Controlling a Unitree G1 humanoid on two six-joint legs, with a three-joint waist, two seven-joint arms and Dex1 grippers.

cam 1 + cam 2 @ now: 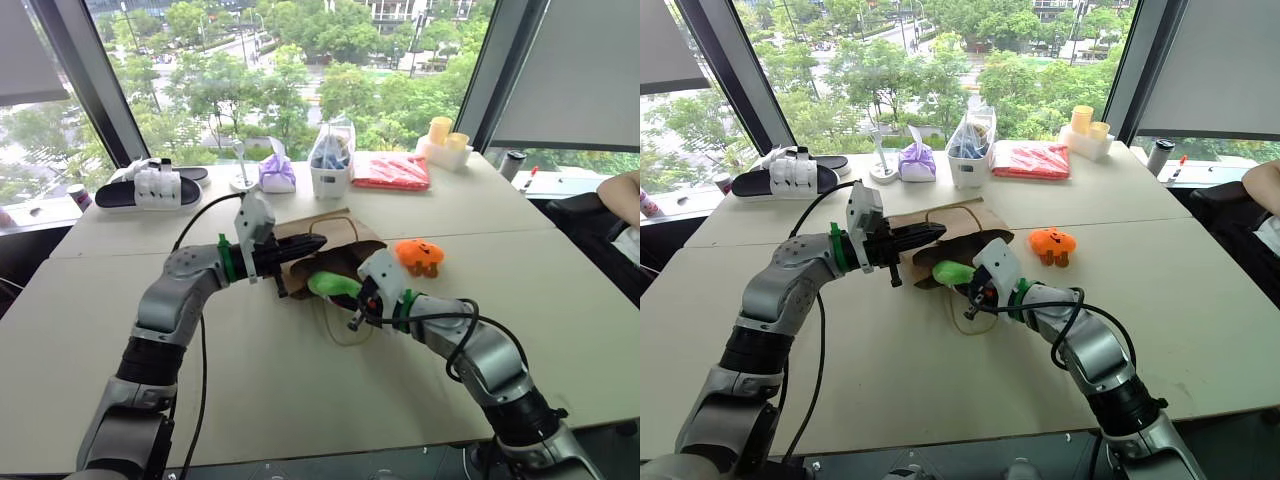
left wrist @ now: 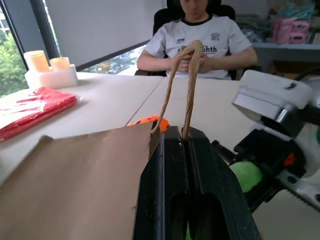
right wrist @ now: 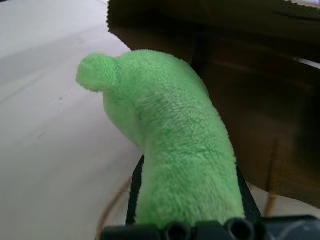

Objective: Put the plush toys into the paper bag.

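The paper bag (image 1: 320,250) is held open by its rim and cord handle, pinched in the closed left gripper (image 1: 312,246). The green plush toy (image 1: 333,285), clamped in the right gripper (image 1: 978,287), is pointed lengthwise at the bag's mouth, apparently at its threshold. The orange plush toy (image 1: 420,256) is left on the table (image 1: 300,390), just right of the bag.

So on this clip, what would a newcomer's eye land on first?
Mid-table, the right end effector is shut on the lime green plush toy and holds it at the dark mouth of the brown paper bag. The left end effector is shut on the bag's upper edge by a cord handle, holding the mouth open. The orange plush toy sits on the table beside the bag.
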